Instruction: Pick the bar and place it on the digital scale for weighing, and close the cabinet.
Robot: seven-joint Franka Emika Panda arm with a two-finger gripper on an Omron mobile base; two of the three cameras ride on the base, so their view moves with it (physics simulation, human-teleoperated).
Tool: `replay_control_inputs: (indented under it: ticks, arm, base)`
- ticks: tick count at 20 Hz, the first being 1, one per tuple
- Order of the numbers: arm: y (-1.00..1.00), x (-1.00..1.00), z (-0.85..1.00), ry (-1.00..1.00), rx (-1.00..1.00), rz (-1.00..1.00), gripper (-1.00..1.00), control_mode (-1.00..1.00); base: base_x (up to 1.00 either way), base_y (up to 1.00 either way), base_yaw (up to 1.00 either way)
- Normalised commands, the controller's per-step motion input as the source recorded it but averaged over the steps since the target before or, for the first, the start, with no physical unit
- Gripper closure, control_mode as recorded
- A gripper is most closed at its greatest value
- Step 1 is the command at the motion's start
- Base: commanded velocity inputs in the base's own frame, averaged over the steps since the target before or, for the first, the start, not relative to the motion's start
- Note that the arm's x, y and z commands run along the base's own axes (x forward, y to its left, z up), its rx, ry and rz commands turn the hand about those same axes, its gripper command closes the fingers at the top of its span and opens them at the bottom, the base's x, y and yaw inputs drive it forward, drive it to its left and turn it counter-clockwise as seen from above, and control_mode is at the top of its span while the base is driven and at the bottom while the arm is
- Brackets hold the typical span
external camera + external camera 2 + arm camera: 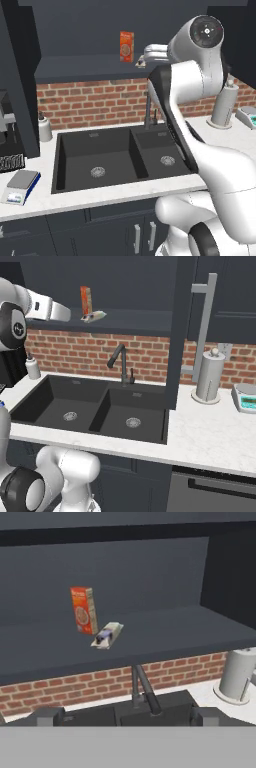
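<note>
1. Found the bar (108,634) lying flat on the open cabinet (180,331) shelf, just beside the foot of the upright orange box (83,610), touching nothing else
2. Saw the gripper (127,714) short of the shelf edge, fingers spread wide apart and empty, well clear of the bar
3. Judged the step in hand as the reach for the bar, with none of the task done: digital scale (20,186) bare on the counter left of the sink (115,157), cabinet door standing open
4. Would have lined the fingers across the bar's narrow width, not its length
5. Would have come in low over the shelf lip and kept clear of the orange box, since a nudge might have toppled it
6. Would have closed gently, the thin wrapper looking apt to slide or crumple
7. Made out no legible writing: box front showed a round picture and blurred marks, bar wrapper too small to read, scale display unreadable
</note>
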Motion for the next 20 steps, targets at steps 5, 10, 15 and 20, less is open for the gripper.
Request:
replay_control_inputs:
  ticks: [5, 10, 15, 20]
  arm:
    - [0.08, 0.40, -0.32, 0.04, 0.00, -0.02, -1.00, -1.00]
    - [0.07, 0.45, -0.29, 0.01, 0.00, -0.02, -1.00, -1.00]
    - [0.02, 0.46, -0.08, 0.00, 0.00, 0.00, -1.00, -1.00]
    - [0.00, 0.54, -0.02, 0.06, 0.00, 0.00, -1.00, -1.00]
  base:
    - [0.00, 0.00, 0.00]
    - [0.00, 0.00, 0.00]
    - [0.00, 0.00, 0.00]
    - [0.00, 0.00, 0.00]
